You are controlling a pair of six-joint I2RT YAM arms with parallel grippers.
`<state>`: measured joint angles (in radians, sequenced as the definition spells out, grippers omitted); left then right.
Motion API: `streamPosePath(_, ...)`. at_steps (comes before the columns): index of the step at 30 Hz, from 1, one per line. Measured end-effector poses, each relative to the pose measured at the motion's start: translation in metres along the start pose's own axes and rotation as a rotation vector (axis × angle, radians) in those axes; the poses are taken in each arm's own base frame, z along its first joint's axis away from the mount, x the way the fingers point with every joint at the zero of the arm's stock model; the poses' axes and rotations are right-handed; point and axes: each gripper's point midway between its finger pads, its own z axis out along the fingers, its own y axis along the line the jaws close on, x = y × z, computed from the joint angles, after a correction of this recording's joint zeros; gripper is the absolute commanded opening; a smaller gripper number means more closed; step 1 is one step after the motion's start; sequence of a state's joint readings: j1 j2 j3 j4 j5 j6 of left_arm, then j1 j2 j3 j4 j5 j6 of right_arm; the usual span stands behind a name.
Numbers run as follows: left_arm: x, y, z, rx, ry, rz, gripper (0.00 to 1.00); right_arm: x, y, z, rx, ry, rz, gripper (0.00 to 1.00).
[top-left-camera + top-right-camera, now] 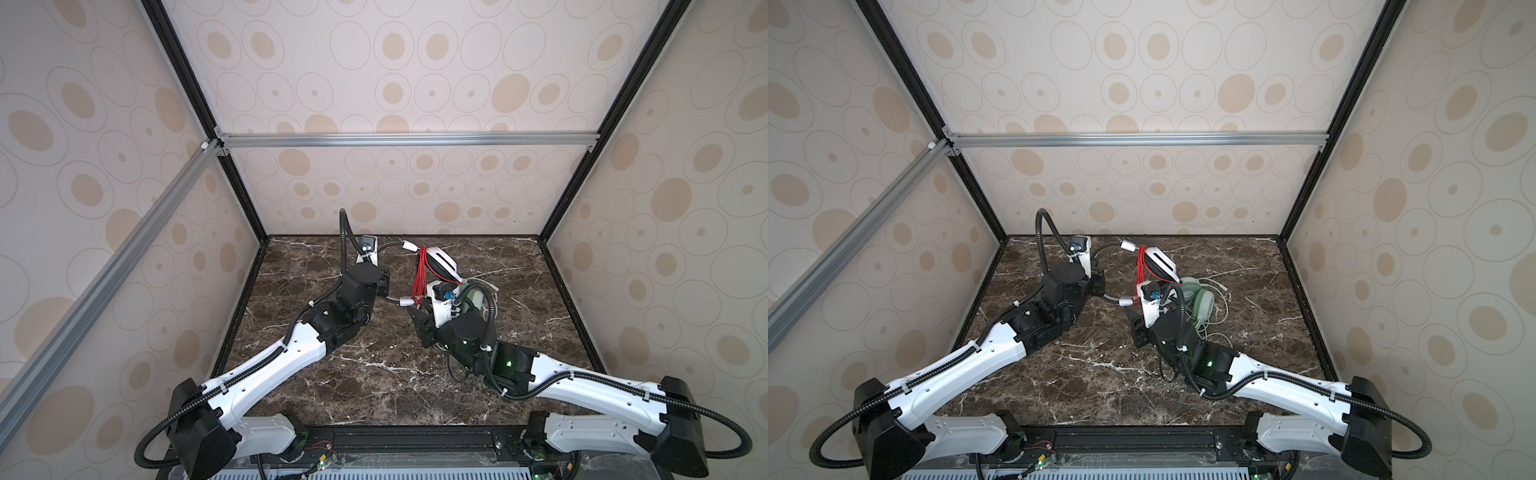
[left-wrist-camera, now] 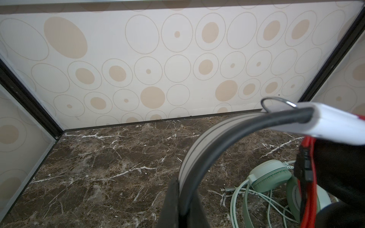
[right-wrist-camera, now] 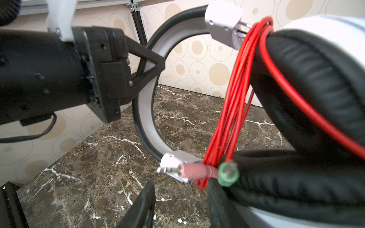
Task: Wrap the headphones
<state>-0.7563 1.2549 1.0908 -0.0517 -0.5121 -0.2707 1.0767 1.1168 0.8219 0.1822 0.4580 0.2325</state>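
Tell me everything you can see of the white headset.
The white headset has glossy white cups, black cushioned ear pads and a grey headband edged in black. Its red cord hangs in several loops between the sliders, with pink and green plugs at one slider. The left gripper clamps the headband; whether a cup touches the table is unclear.

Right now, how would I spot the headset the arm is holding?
Over the dark marble table, look toward the back. The white headset is clamped by its headband in the left gripper. Black pads and looped red cord distinguish it from the mint-green headset beside it.
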Motion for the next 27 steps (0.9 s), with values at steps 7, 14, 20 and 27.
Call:
streamPosePath(7,0.026,0.014,0.013,-0.005,0.098,0.017,0.00,-0.017,0.002,-0.006,-0.024,-0.043,-0.029,0.55)
streamPosePath(14,0.048,0.042,0.027,-0.015,0.169,-0.052,0.00,-0.028,0.003,-0.015,-0.044,-0.072,-0.066,0.58)
streamPosePath(20,0.078,0.072,0.041,-0.042,0.240,-0.102,0.00,-0.029,0.003,-0.020,-0.059,-0.070,-0.118,0.61)
streamPosePath(27,0.103,0.092,0.055,-0.066,0.280,-0.124,0.00,-0.037,-0.002,-0.032,-0.059,-0.099,-0.144,0.65)
